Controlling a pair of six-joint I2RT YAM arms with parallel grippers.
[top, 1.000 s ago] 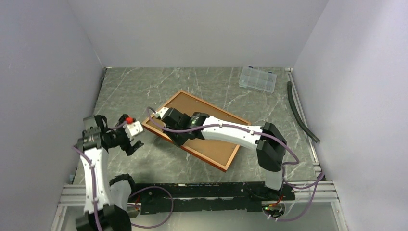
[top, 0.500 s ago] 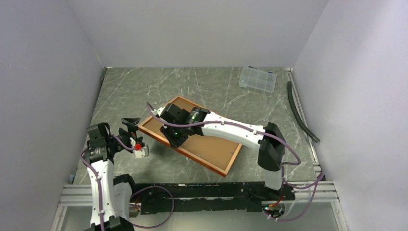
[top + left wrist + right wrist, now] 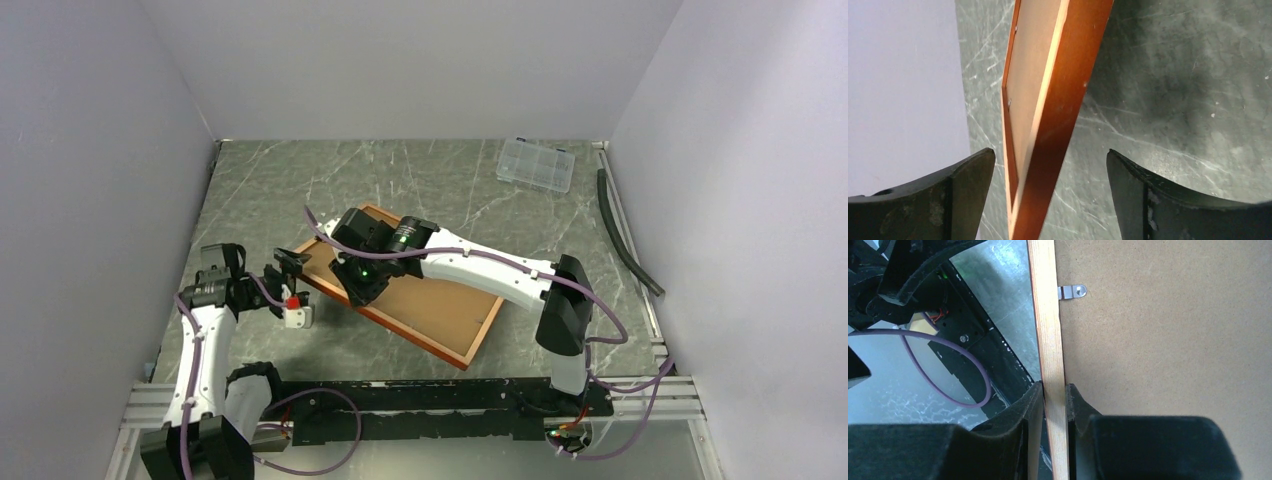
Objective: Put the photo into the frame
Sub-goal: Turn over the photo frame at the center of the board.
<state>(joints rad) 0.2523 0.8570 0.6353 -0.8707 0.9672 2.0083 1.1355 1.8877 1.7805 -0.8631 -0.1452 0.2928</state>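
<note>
Gripping frame (image 3: 445, 312) edge: right end effector (image 3: 1054, 390); left end effector (image 3: 1048, 165) wide, empty (straddling frame); scratched grey marble tabletop (image 3: 300, 185), pale walls (image 3: 420, 70).

no readable text or labels anywhere

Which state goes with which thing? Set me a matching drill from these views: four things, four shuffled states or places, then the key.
Things
1. left gripper
2. right gripper
3. frame
4. clear compartment box

States or places
A. shut on the frame's rim
B. near the far right corner of the table
C. open, a finger on either side of the frame's edge
D. back facing up, mid-table

Pairs: 1-C, 2-A, 3-D, 4-B
</note>
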